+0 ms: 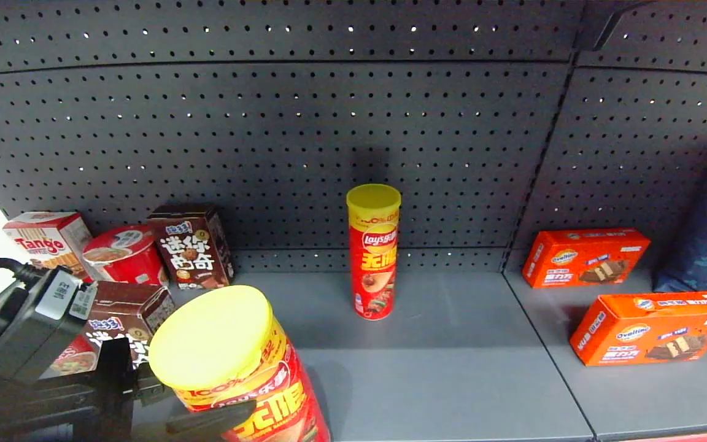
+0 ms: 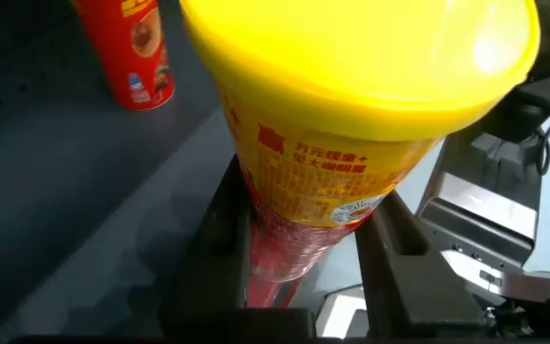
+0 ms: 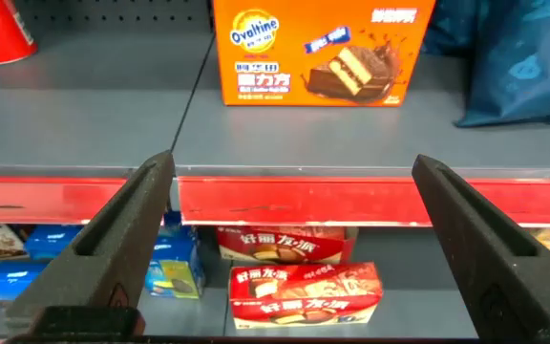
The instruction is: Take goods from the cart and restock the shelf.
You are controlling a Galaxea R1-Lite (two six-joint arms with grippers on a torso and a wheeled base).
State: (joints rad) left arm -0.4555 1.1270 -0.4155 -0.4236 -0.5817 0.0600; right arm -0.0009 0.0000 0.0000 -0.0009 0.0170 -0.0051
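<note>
**Chip can gripped mid-body, shelf in front**

The shelf (image 1: 452,368) runs across the middle and right of the head view. The held can (image 1: 231,362) fills the lower left, yellow lid up. The left gripper (image 2: 304,253) clamps its red body well below the lid, one finger on each side.

It looks like a light, stiff cardboard tube with a glossy, somewhat slippery wrap. A hard squeeze would likely dent it and crush the chips. Because it is tall and narrow it will tip easily, so a mid-body hold suits it best.

The right gripper (image 3: 294,277) hangs with jaws wide and empty before the shelf's red front lip. A standing can (image 1: 373,252) is upright at centre. Two orange boxes (image 1: 583,256) lie at right.
</note>
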